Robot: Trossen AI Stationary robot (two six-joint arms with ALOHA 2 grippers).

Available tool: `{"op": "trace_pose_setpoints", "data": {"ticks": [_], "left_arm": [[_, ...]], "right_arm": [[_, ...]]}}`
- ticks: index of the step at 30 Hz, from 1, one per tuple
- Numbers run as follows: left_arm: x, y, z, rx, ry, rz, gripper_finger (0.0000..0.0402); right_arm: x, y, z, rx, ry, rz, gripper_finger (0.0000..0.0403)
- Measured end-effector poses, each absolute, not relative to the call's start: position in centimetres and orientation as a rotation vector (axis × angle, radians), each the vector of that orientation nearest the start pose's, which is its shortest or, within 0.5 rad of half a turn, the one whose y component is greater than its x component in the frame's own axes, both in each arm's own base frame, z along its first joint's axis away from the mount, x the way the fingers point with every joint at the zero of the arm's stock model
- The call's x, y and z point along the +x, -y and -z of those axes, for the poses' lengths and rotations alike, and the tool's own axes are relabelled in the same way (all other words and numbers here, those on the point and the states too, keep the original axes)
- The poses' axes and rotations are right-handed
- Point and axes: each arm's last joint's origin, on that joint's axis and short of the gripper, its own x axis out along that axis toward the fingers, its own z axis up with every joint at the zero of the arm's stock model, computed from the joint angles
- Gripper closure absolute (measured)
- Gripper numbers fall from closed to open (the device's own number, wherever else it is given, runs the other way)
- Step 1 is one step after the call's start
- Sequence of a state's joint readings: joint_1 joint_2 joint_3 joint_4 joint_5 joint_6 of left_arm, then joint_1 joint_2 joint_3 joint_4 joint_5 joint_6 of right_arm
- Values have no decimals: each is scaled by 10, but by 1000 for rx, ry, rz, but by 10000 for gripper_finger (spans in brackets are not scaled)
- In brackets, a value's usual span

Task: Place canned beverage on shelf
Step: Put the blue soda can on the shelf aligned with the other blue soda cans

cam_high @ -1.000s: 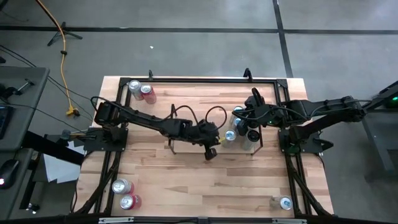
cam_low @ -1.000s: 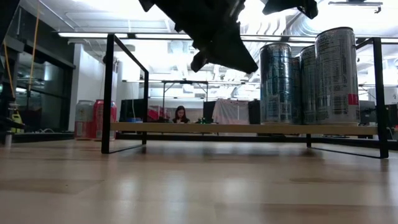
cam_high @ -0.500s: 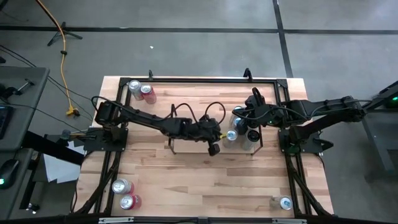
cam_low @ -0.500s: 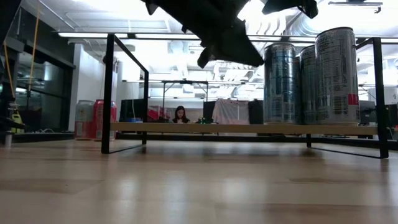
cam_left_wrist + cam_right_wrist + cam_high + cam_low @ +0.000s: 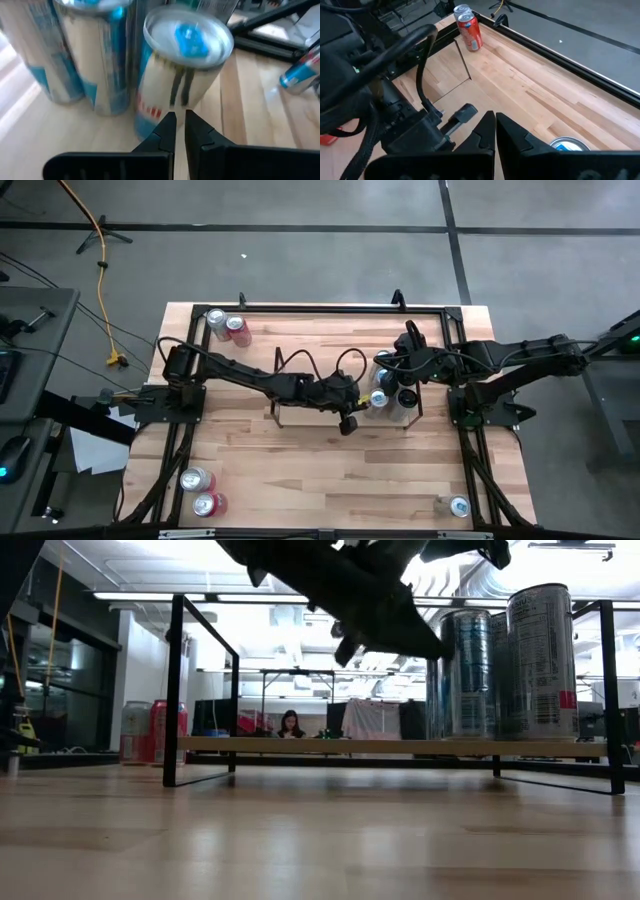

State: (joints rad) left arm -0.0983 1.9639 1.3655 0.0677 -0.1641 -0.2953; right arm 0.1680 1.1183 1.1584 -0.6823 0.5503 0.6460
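2 claws shut, empty: nudge blue-tab can (image 5: 183, 75) squarely with left claw (image 5: 180, 125) along shelf (image 5: 400, 746), avoiding toppling neighbours.

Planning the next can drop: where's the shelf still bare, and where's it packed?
Shelf: its left part is bare, from the left end frame to the left gripper. Its right end is crowded: cans cluster there, right gripper above them.

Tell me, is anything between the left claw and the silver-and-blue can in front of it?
Nothing. In the left wrist view the shut left claw points at the silver-and-blue can, nothing between them.
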Motion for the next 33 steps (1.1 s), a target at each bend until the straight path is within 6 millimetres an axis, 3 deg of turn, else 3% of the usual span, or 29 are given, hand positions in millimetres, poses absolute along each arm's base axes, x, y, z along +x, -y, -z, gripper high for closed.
{"op": "trace_pose_setpoints", "data": {"ticks": [21, 24, 28, 33], "left_arm": [[449, 25, -203, -131, -433, -184, 402], [448, 21, -205, -155, -453, -110, 402], [435, 17, -226, -209, -519, 39, 401], [390, 9, -278, -164, -633, 82, 401]], "right_arm": [[221, -22, -356, 391, -450, 548, 403], [221, -22, -357, 370, -446, 547, 403], [223, -22, -360, 340, -412, 535, 403], [228, -23, -368, 297, -349, 497, 403]]}}
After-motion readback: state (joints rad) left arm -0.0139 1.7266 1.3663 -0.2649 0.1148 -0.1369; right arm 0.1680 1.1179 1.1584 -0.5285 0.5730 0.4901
